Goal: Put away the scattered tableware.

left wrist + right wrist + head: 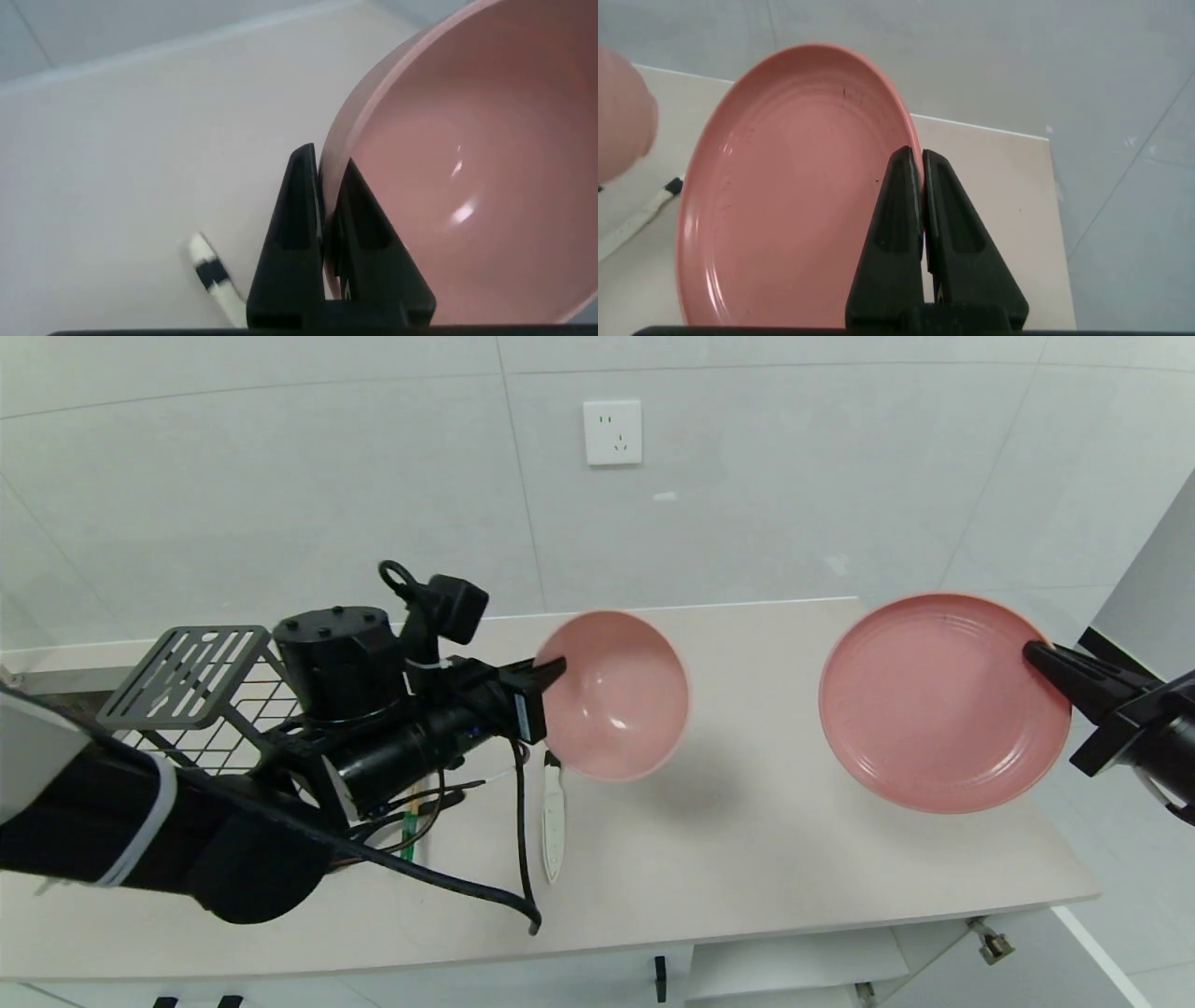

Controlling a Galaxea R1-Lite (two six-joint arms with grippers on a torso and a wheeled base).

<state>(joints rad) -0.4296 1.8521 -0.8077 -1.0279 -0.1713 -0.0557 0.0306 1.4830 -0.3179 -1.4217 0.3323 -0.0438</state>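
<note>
A pink bowl (621, 695) hangs tilted above the middle of the table, my left gripper (553, 674) shut on its near rim; the same bowl (476, 177) and left gripper (326, 163) show in the left wrist view. A pink plate (938, 702) is held up over the table's right end, pinched at its right rim by my right gripper (1038, 656). The plate (794, 187) and right gripper (921, 163) also appear in the right wrist view. A white knife (554, 812) lies on the table under the bowl, and its handle end (213, 275) shows beside the left fingers.
A black wire dish rack (201, 695) stands at the table's left end behind my left arm. The white table (747, 859) has bare room in the middle and front. A tiled wall with a socket (612, 431) rises behind. The table's right edge is near the plate.
</note>
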